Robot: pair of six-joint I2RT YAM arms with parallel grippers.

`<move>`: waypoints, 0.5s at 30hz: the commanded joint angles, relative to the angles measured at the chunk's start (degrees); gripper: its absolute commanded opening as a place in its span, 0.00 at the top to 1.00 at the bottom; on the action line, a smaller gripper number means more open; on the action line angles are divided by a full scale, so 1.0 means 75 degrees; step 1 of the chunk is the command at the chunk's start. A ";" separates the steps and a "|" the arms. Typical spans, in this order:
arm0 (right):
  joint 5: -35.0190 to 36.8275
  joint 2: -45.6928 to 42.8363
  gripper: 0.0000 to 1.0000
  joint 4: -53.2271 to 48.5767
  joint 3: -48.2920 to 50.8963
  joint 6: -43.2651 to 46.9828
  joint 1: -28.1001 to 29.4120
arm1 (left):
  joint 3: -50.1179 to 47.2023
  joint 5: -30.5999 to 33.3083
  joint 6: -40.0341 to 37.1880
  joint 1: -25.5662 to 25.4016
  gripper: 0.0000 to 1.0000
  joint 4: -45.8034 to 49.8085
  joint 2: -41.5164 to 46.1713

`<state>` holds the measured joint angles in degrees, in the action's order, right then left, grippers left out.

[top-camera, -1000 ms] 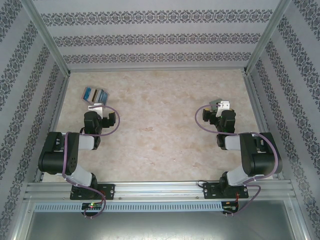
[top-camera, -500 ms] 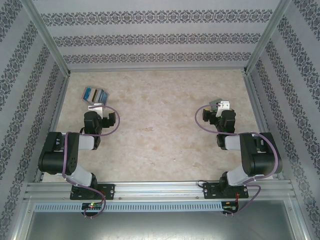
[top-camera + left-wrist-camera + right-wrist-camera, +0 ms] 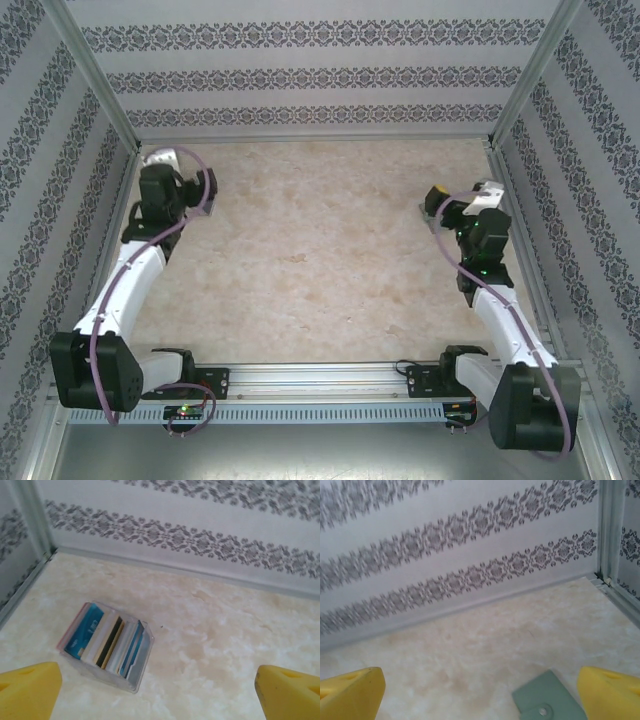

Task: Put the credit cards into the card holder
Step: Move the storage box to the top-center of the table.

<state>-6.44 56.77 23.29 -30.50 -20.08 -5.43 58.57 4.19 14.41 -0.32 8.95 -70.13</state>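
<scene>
Several credit cards (image 3: pixel 100 637), blue, white, black and teal, stand on edge in a clear plastic tray (image 3: pixel 135 672) near the far-left corner. My left gripper (image 3: pixel 157 696) hovers above and just behind the tray, open, its yellow fingertips (image 3: pixel 27 690) wide apart with nothing between them. In the top view the left gripper (image 3: pixel 165 185) covers the tray. The card holder (image 3: pixel 547 700), a flat grey-green wallet with a round snap, lies on the table low between my right gripper's (image 3: pixel 480 696) open fingers, closer to the right one. The right gripper (image 3: pixel 460 203) hangs over it at the table's right side.
The marble-patterned table (image 3: pixel 320 250) is boxed in by patterned walls (image 3: pixel 320 75) and metal corner posts (image 3: pixel 610 530). The tray sits close to the left wall, the wallet close to the right wall. Open tabletop lies between the two arms.
Both arms have unfolded and reached out: the left gripper rose and shifted slightly left over the card tray, the right gripper moved to the right and further out over the wallet.
</scene>
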 commanded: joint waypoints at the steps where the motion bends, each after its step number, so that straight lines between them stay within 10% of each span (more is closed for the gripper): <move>1: -0.1045 0.0229 0.02 -0.1054 0.0000 -0.1517 -0.0137 | 0.1027 0.0877 0.1277 0.0068 0.01 0.3341 -0.0422; 9: -0.0384 0.1522 0.02 -0.2873 -0.1354 -0.0582 0.1476 | 0.2655 -0.2261 0.0542 0.1484 0.01 0.3945 -0.2384; 15: -0.0063 0.1722 0.02 -0.2851 -0.1393 -0.0722 0.2112 | 0.5100 -0.2417 -0.0646 0.1885 0.00 0.5088 -0.4794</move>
<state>-9.82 69.41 3.07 -39.81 -25.58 9.26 90.83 -10.35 14.87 12.56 40.38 -101.97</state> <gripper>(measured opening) 0.982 0.994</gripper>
